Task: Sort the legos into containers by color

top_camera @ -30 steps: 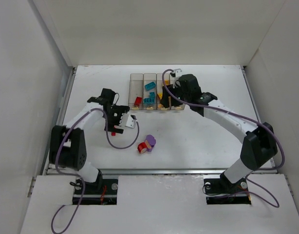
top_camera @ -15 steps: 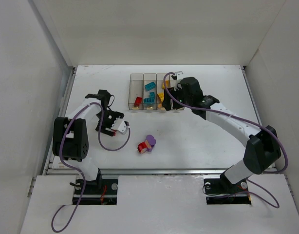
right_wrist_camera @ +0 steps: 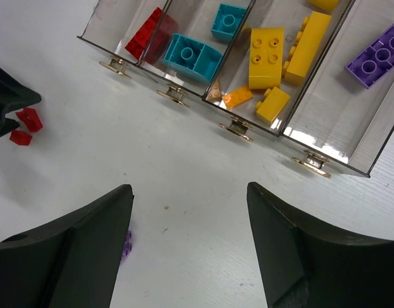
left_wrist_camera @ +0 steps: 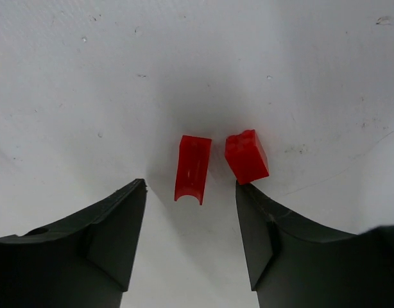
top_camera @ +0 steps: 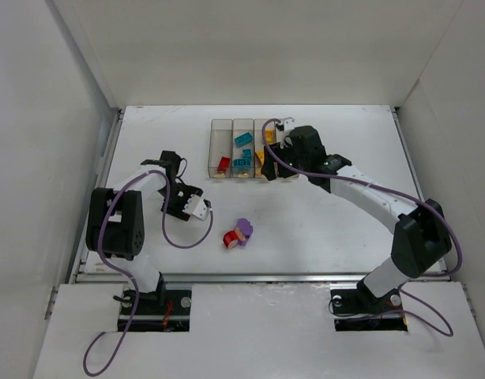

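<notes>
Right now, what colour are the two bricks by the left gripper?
Red, both bricks; clearest in the left wrist view.

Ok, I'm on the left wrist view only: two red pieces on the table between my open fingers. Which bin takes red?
Observer: The leftmost bin; red bricks lie in it already.
Operator: Any more red out on the table?
Observer: A red-and-purple clump lies to the right of your red pieces.
Operator: Is the right arm in my way?
Observer: No, the right gripper is open and empty, up by the bins.
</notes>
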Motion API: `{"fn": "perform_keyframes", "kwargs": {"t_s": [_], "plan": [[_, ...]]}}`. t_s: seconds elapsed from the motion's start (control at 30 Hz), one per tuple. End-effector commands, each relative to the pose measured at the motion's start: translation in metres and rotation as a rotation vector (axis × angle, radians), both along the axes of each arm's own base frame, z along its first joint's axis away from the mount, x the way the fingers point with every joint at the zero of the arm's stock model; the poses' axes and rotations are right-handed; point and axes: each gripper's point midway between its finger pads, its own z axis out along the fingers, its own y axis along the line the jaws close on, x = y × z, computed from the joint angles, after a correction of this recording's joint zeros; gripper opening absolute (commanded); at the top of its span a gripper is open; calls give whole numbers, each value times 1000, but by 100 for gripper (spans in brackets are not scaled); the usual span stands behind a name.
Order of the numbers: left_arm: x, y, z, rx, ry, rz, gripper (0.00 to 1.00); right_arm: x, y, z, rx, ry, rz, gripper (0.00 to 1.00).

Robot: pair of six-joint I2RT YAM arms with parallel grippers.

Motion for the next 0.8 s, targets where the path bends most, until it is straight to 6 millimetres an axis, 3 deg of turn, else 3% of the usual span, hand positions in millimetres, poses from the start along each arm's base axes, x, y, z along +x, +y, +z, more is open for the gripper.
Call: {"fn": "perform_keyframes", "kwargs": {"t_s": [0.0,0.2,0.3,0.4,0.5,0.63,0.67,0.73,0.77], "plan": [[7,-12,-2,-35,-54,-236,54,8,11,24,38,-64,23,77],[-3,-12,-7,-26,-30,-267,42,8,8,22,24,-60,8,77],[-6,-14,-10,-26,-17,-241,26,8,8,22,24,-60,8,77],[-8,-15,-10,-39,-2,-196,3,7,7,20,19,-53,8,77],[-9,-17,-7,-59,3,-152,0,7,7,20,19,-53,8,77],[5,-34,21,-162,-27,-31,0,7,7,20,19,-53,8,77],[14,-37,41,-202,-64,-5,0,8,5,24,20,-63,0,77],[10,-58,69,-337,-25,68,0,7,5,24,27,-58,-6,77],[23,-67,94,-400,-60,100,0,7,3,20,17,-53,-15,77]]}}
